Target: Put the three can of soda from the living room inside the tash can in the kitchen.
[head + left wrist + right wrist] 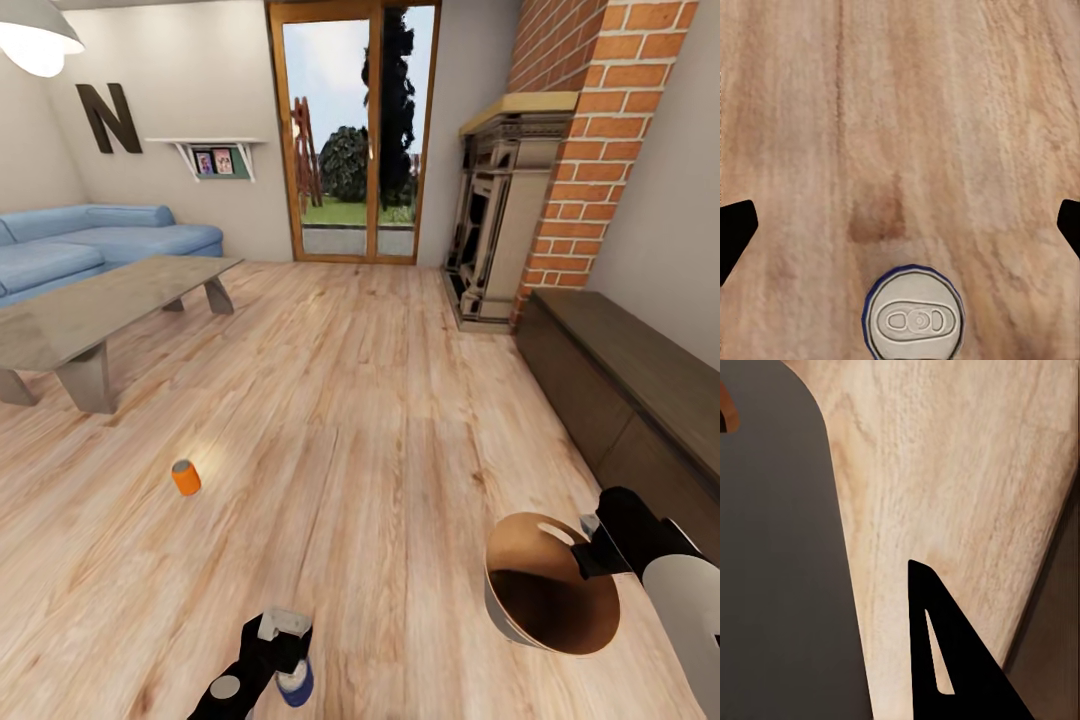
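Observation:
A blue soda can [295, 684] stands upright on the wood floor, and its grey top [916, 319] faces the left wrist camera. My left gripper [284, 640] hovers just above it, open, with both black fingertips [735, 234] spread wide and the can midway between them, low in the wrist view. One orange can [185, 477] stands on the floor farther ahead to the left. The second orange can is out of view. My right gripper [598, 550] is shut on the rim of the trash can [548, 588], which is held tilted above the floor. Its grey wall [780, 555] lies beside one finger [960, 675].
A low table [100, 310] and the blue sofa [90, 240] are at the left. A dark sideboard [630, 390] runs along the right wall, with a brick fireplace [500, 230] beyond it. A glass door [355, 130] is straight ahead.

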Motion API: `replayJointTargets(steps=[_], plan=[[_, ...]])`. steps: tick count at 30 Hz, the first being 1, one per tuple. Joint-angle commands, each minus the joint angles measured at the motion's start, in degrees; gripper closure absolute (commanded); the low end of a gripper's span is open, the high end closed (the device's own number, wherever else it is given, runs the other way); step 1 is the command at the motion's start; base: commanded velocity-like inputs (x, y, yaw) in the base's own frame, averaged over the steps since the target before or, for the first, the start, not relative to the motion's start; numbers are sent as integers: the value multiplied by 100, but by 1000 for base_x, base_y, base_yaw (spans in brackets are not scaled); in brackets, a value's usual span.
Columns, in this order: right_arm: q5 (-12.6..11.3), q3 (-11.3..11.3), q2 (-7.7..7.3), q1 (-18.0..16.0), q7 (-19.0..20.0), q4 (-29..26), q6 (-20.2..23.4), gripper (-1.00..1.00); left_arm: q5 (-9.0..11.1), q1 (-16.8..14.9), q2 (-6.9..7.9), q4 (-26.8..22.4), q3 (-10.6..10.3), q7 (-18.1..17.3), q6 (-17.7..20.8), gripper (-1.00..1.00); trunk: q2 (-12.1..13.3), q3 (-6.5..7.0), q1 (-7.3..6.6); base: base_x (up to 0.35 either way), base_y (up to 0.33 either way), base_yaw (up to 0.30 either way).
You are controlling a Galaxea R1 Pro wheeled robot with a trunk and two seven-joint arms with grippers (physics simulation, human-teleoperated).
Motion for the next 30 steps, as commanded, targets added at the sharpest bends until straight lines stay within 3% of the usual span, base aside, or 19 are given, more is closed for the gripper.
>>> replayJointTargets(steps=[1,13,22,25,30], plan=[[-51,-2,0,-2,-1,0,11,100,-3,0,0,0,0,6,-5,-100,0,1,0,279,0,0],[-45,-2,8,-1,-2,-7,18,100,2,0,0,3,0,24,-4,-100,0,-6,0,64,0,0],[-53,-16,9,-14,5,-77,23,100,2,0,0,7,0,19,4,-100,-12,-272,23,2,0,0],[-58,-24,12,-17,6,-319,125,100,2,0,0,8,0,26,3,-100,-16,-365,30,0,0,0],[-67,-21,14,-18,6,-716,355,100,2,0,0,8,0,36,-3,-100,-16,-410,30,0,0,0]])
